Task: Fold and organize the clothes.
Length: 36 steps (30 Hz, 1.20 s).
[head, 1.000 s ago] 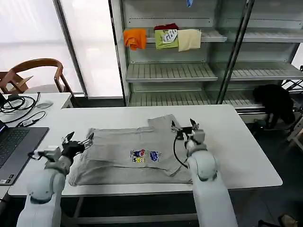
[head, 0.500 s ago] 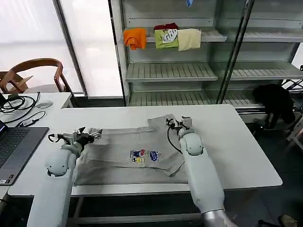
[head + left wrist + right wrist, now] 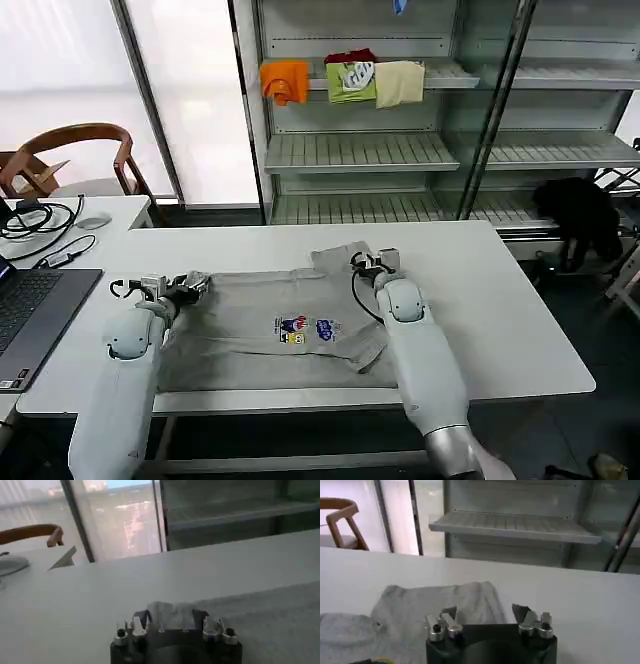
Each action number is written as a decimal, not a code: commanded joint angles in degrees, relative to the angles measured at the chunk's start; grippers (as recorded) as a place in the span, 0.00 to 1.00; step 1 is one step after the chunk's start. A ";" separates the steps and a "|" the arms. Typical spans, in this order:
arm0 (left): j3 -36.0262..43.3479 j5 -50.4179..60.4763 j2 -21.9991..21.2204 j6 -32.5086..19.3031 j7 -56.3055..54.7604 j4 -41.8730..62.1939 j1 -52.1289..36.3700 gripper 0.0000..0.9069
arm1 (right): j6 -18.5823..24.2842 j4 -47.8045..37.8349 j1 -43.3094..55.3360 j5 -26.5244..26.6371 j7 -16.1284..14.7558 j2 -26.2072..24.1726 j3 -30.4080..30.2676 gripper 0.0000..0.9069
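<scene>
White table (image 3: 500,300) before glass shelving (image 3: 400,150) carries the grey shirt (image 3: 260,330) spread flat, its far left corner between the left gripper's (image 3: 190,285) spread jaws, its far right sleeve between the right gripper's (image 3: 372,262) spread jaws.

You see light grey shirt (image 3: 280,325) with small blue, red, yellow chest print (image 3: 307,329), lying on white table (image 3: 520,330). On shelf behind: orange garment (image 3: 285,80), green garment (image 3: 352,82), cream garment (image 3: 400,83), red garment (image 3: 350,57).
</scene>
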 commanded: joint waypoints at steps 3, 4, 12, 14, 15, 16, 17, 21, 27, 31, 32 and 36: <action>0.26 0.12 0.06 0.24 0.62 2.07 -0.60 0.01 | -0.93 -1.11 0.35 -0.01 -0.97 2.80 0.03 0.00; 0.25 0.07 0.06 0.25 0.69 2.01 -0.56 0.01 | -1.00 -0.80 0.28 0.13 -0.95 2.80 0.07 0.00; 0.41 0.04 0.09 0.17 1.99 0.90 -0.12 0.01 | 2.43 1.98 -0.85 4.01 0.36 2.80 0.45 0.00; 0.26 -0.76 -0.03 -0.72 1.73 0.38 -0.05 0.01 | 5.03 3.36 -1.63 3.93 0.84 2.80 0.59 0.00; 0.08 -2.96 0.03 -2.72 1.43 -0.19 0.25 0.01 | 7.31 4.58 -2.28 3.83 1.08 2.80 0.42 0.00; -0.07 -5.52 0.15 -4.19 1.15 -1.38 0.48 0.01 | 9.42 6.33 -3.37 3.80 1.51 2.80 -0.03 0.00; -0.19 -6.79 0.16 -5.28 1.02 -1.81 0.70 0.01 | 10.89 7.78 -3.99 3.87 1.61 2.80 -0.22 0.00; -0.65 -12.10 0.81 -7.33 0.38 -7.51 2.35 0.01 | 12.05 15.39 -7.55 7.27 3.14 2.32 -1.76 0.00; -1.36 -13.50 1.68 -6.30 0.31 -13.31 5.69 0.00 | 6.18 27.23 -13.64 9.92 4.14 -0.47 -3.12 0.00; -2.57 -14.91 1.90 -5.13 0.52 -18.34 9.89 0.00 | 2.08 36.43 -19.34 11.76 3.83 -2.87 -3.22 0.00; -2.64 -15.01 1.91 -5.10 0.59 -18.60 10.35 0.01 | 1.93 38.33 -19.66 11.96 3.82 -3.09 -3.20 0.00; -4.65 -17.30 2.31 -5.48 1.60 -21.78 15.04 0.00 | -1.23 47.27 -27.00 13.49 3.61 -5.39 -2.06 0.00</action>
